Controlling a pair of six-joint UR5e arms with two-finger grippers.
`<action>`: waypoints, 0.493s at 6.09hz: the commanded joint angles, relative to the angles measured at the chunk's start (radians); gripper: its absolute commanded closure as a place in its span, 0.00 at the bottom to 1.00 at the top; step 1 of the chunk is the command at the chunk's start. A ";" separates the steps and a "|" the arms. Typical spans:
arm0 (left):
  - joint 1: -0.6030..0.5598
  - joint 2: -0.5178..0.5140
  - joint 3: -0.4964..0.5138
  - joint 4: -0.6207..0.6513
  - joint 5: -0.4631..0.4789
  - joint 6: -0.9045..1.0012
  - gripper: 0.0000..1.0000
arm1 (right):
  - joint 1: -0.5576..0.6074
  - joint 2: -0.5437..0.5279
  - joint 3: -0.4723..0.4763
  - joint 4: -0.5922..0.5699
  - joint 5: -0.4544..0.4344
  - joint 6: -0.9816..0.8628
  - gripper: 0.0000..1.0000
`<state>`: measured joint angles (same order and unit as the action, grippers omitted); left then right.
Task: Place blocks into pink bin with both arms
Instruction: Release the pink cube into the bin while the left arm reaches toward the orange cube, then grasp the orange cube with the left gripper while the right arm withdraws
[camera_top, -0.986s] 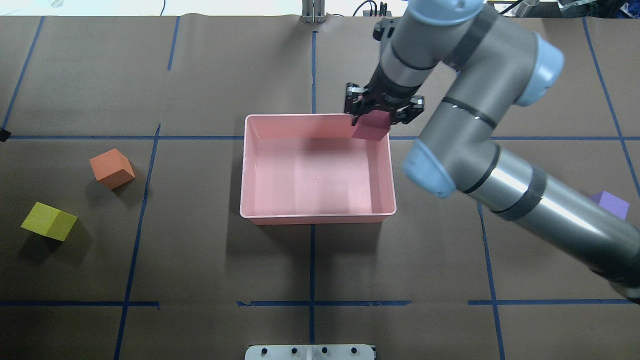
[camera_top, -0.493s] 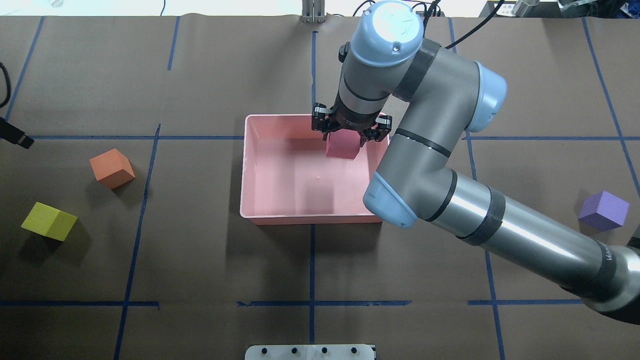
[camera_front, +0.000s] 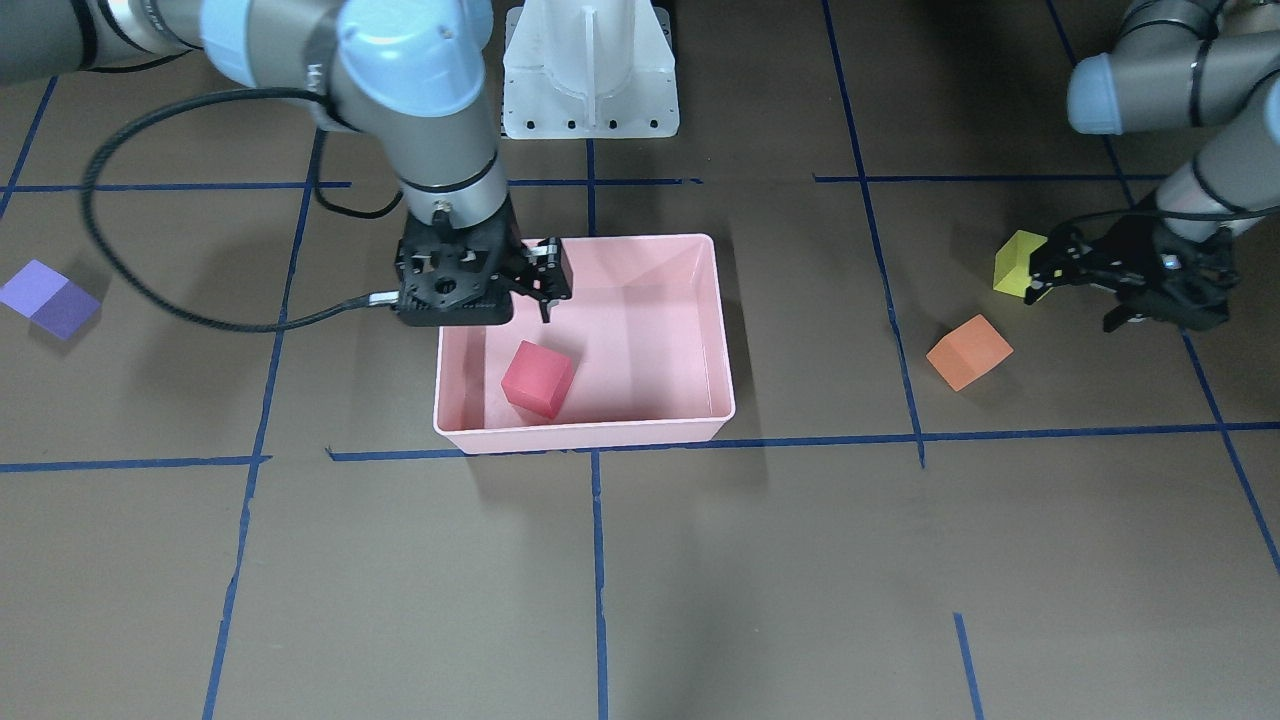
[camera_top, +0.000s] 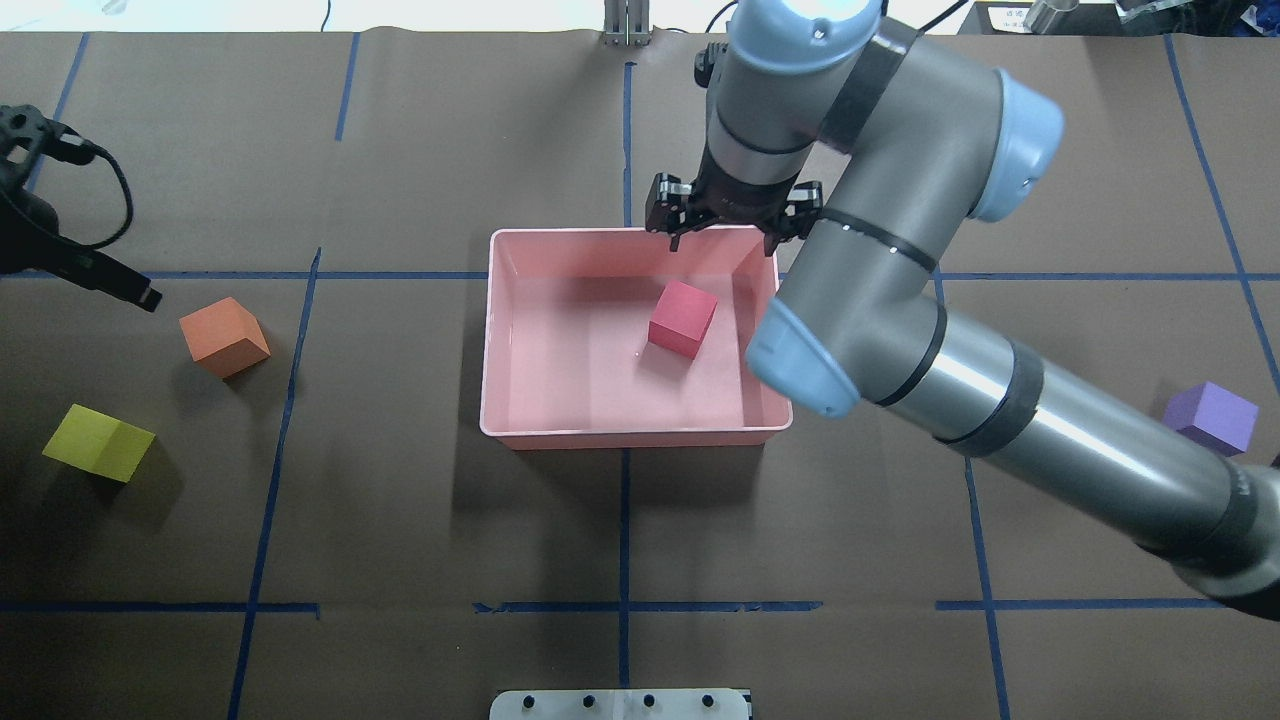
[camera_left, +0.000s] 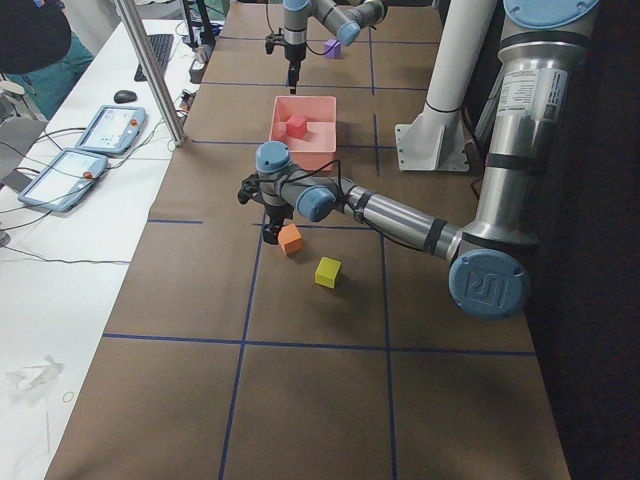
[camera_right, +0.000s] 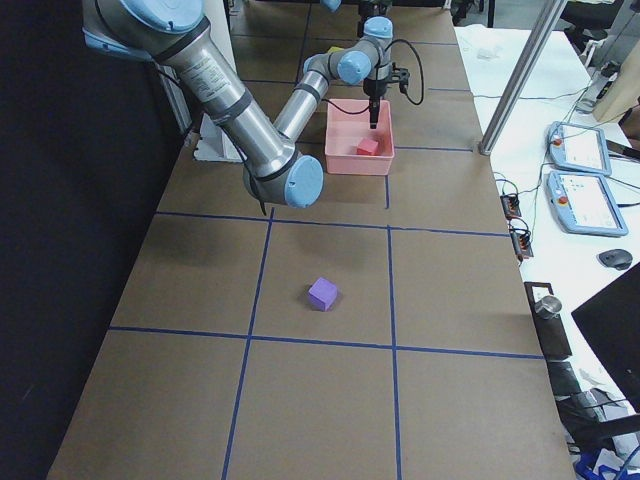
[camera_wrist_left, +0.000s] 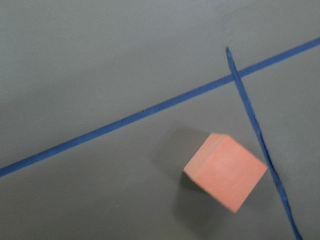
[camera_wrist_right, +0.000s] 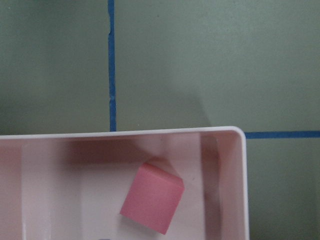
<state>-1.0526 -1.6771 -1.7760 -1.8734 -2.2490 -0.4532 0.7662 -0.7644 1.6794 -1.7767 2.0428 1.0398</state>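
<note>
The red-pink block lies loose in the pink bin, toward its far right; it also shows in the front view and the right wrist view. My right gripper is open and empty above the bin's far rim. My left gripper is open and hovers just beyond the orange block, which the left wrist view looks down on. The yellow-green block sits at the near left. The purple block sits at the far right, beside my right forearm.
The white pedestal base stands at the robot's edge of the table, on the near side of the bin. Blue tape lines grid the brown table cover. A side table with tablets runs along the operators' side.
My right gripper opened and let the red-pink block drop into the bin, then drew back up to the far rim. My left gripper came in from the left edge toward the orange block.
</note>
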 joint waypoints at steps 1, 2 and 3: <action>0.070 -0.006 0.007 -0.120 0.111 0.000 0.00 | 0.100 -0.036 0.003 -0.003 0.069 -0.155 0.00; 0.097 -0.010 0.007 -0.124 0.115 0.134 0.00 | 0.148 -0.067 0.003 -0.003 0.110 -0.238 0.00; 0.098 -0.025 0.018 -0.119 0.111 0.324 0.00 | 0.191 -0.110 0.028 -0.003 0.152 -0.318 0.00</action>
<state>-0.9651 -1.6909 -1.7657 -1.9891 -2.1418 -0.2952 0.9114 -0.8351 1.6903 -1.7794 2.1540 0.8050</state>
